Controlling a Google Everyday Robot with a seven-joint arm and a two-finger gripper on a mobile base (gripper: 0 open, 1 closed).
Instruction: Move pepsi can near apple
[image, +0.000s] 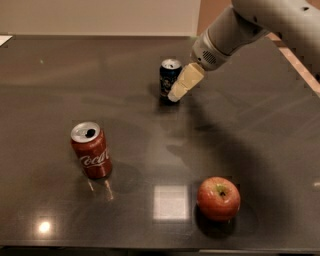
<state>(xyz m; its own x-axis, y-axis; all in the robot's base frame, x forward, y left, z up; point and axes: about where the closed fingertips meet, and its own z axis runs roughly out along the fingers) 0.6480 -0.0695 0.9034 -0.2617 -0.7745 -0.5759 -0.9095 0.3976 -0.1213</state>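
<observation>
A dark table (60, 75) with a smooth, glossy top fills the view; its surface gives back soft reflections, among them a small round glint (44, 226) near the front left and a pale square patch of light (170, 202) near the front centre.

At the left stands a red Coca-Cola can (92, 152), a metal cylinder set upright, with white script on its side and a silver lid. A dark drinking hole shows in the lid; what is inside cannot be seen.

Further back and nearer the middle stands the pepsi can (169, 76), upright too, a shorter-looking navy cylinder with a silver top and a bit of white and red on its wall. Whether its lid is open cannot be told, nor what it holds.

Just right of it is the gripper (182, 85), a cream, blocky, matte piece slanting down to the left, its tip low against the can's right side and overlapping it in this view. Whether it is released, clenched or grasping the can cannot be told.

To the front right, well apart from the pepsi can, lies the apple (218, 198), round, red and shiny, with a yellowish-green patch around its stem dimple, which faces up.

The arm (250, 25), smooth pale grey and rounded, runs from the gripper to the upper right corner.
</observation>
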